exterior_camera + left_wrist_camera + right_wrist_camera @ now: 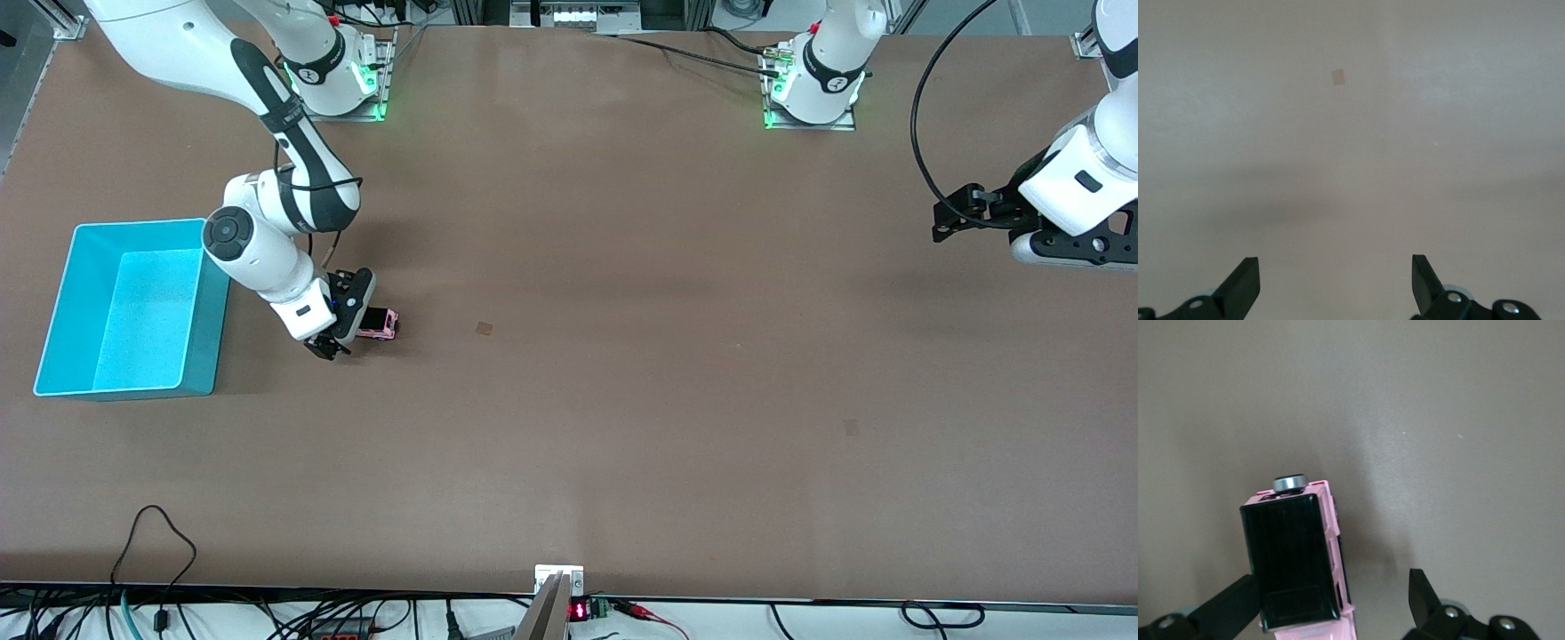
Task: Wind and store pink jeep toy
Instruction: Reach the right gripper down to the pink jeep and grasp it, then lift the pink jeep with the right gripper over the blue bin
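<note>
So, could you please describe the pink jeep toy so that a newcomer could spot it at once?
Start at the open turquoise plastic bin toward the right arm's end of the brown table. Beside it, between the right hand's open fingers, stands the small light-pink toy car, with a black ribbed roof.

Robotics lab with a two-arm test bench.

A wide brown tabletop (622, 400) carries nothing domestic: two white industrial arms are bolted to metal base plates along one edge, the right arm's base (342, 84) and the left arm's base (813, 93) each glowing green at the foot. Black cables (925, 133) loop from the arms and trail along the tabletop's edge nearest the front camera, where a small box with a red digital readout (579, 611) sits among plugs and wires. Aluminium frame rails (62, 22) stand at the corners. Small tape squares (484, 328) mark spots on the surface, and a plain turquoise plastic bin (62, 311) sits toward the right arm's end.
</note>
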Controlling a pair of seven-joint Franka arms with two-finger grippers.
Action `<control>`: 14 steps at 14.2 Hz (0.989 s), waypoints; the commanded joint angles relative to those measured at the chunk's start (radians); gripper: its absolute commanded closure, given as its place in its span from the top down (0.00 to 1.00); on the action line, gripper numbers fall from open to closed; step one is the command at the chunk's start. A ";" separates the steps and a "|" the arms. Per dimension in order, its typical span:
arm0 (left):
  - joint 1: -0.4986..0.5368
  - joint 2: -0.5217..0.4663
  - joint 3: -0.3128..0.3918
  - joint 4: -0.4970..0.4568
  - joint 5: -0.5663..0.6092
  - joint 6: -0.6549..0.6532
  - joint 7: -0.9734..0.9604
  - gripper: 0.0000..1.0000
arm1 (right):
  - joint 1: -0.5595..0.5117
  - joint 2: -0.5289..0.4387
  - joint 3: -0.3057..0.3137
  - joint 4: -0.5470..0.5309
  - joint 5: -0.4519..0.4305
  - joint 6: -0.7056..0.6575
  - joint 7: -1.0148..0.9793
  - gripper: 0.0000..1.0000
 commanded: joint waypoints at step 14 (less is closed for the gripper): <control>-0.002 -0.012 0.003 0.002 -0.013 -0.016 -0.001 1.00 | -0.025 -0.143 0.008 -0.052 0.022 -0.096 0.102 0.00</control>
